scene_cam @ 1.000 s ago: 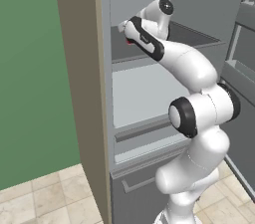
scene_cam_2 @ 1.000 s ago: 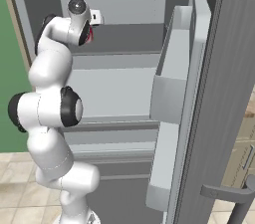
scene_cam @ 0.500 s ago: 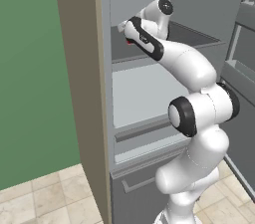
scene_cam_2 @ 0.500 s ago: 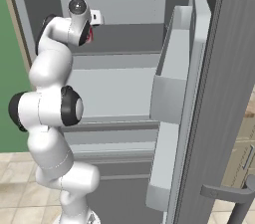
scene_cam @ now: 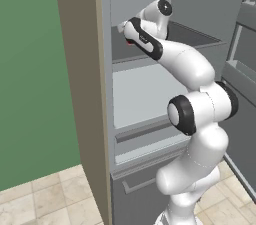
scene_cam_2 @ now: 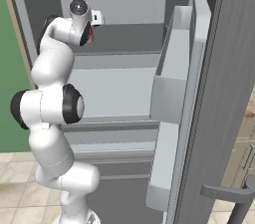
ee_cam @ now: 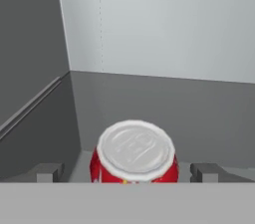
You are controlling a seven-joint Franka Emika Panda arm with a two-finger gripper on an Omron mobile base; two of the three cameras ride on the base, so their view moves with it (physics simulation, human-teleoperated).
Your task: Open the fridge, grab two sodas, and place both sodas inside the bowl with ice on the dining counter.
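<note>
Jaws stand wide, one each side of the can (ee_cam: 134, 152) on the fridge (scene_cam: 145, 94) upper shelf. Gripper (ee_cam: 127, 172) should stay centred, then close squarely on it.

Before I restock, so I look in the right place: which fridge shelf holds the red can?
The top shelf, the dark one the gripper reaches into, above the paler shelf; the can stands upright there.

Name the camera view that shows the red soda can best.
The hand view: the red soda can stands upright on the fridge shelf, silver top in full sight. In both base views the arm hides most of it, leaving a red sliver.
</note>
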